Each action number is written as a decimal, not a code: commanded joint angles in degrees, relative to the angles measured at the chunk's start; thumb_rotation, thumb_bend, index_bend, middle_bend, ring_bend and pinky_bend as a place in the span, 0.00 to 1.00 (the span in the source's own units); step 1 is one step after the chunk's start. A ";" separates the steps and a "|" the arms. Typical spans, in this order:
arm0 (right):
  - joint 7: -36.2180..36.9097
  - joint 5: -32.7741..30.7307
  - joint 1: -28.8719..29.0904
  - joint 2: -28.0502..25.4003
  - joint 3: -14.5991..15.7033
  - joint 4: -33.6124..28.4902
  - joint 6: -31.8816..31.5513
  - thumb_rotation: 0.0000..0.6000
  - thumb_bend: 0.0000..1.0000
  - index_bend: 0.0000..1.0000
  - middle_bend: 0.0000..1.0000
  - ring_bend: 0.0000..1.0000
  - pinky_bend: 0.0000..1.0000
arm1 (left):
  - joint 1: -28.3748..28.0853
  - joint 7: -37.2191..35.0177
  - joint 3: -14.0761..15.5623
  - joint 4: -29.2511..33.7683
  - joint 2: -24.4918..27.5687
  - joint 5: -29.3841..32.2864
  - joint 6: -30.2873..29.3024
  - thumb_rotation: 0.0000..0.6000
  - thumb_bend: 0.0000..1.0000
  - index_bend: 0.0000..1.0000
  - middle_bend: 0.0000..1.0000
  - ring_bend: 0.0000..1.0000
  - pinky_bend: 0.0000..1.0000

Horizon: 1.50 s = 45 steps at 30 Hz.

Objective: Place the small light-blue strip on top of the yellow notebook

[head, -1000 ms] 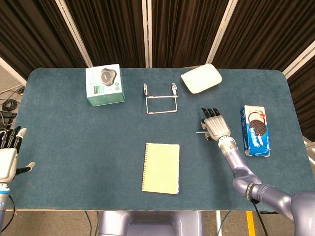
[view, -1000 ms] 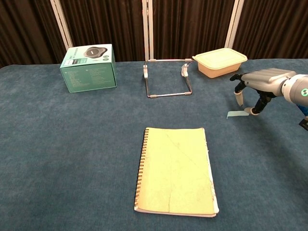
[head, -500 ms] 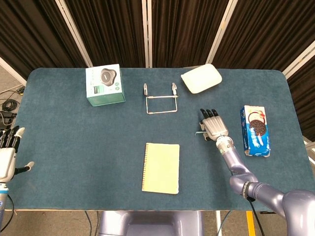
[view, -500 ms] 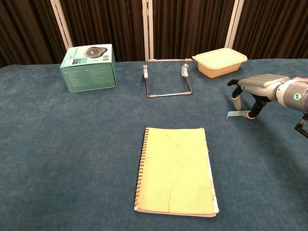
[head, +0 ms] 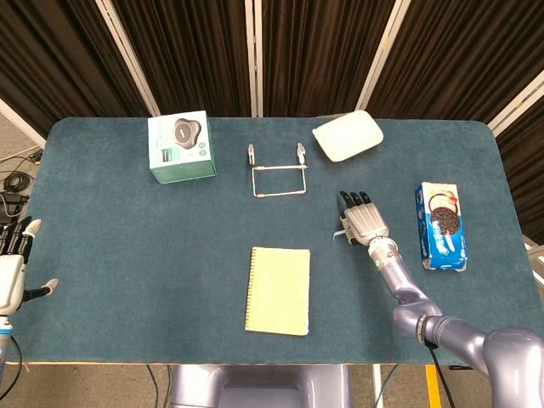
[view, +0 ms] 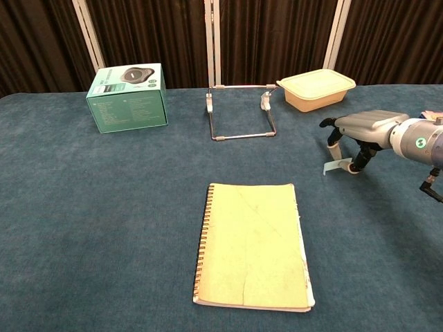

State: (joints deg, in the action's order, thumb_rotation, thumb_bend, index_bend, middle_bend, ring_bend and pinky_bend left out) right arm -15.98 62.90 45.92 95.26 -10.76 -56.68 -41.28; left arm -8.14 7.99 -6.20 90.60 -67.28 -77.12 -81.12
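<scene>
The small light-blue strip [view: 335,167] lies on the blue tablecloth right of centre, and in the head view only a sliver of the strip [head: 342,233] peeks out at my right hand's left side. My right hand [view: 360,131] [head: 365,223] arches palm-down over it. The thumb [view: 355,167] touches the strip's right end, one fingertip is just behind the strip, and nothing is clasped. The yellow notebook [view: 251,244] [head: 278,290] lies flat near the front middle, left of that hand. My left hand [head: 12,270] hangs off the table's left edge with fingers spread, holding nothing.
A teal box [view: 127,97] stands at the back left. A wire stand [view: 239,114] sits at the back middle. A cream lidded container [view: 316,88] is behind my right hand. A blue cookie pack [head: 440,224] lies to its right.
My right hand has slid a little to the left over the strip, which has barely shifted. My left hand has stayed put at the table's edge.
</scene>
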 commanded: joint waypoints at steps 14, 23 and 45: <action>-23.63 -6.65 7.20 -12.00 1.63 -36.22 -2.94 1.00 0.46 0.67 0.00 0.00 0.00 | -0.36 -1.24 0.44 0.08 0.47 -0.42 0.87 1.00 0.00 0.00 0.00 0.00 0.00; -38.25 -21.45 14.21 -6.80 5.24 -38.19 -7.08 1.00 0.47 0.67 0.00 0.00 0.00 | -0.48 -1.78 0.56 0.03 0.63 -0.44 1.15 1.00 0.00 0.00 0.00 0.00 0.00; -33.45 -23.24 14.73 -7.89 6.13 -42.96 -14.67 1.00 0.16 0.00 0.00 0.00 0.00 | -1.02 -2.87 0.82 -0.66 0.60 -0.55 2.16 1.00 0.00 0.00 0.00 0.00 0.00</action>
State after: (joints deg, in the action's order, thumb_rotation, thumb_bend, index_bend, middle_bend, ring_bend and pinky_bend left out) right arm -50.77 38.44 61.49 89.05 -4.36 -97.84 -54.89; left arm -9.11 5.32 -5.46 90.02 -66.66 -77.47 -79.00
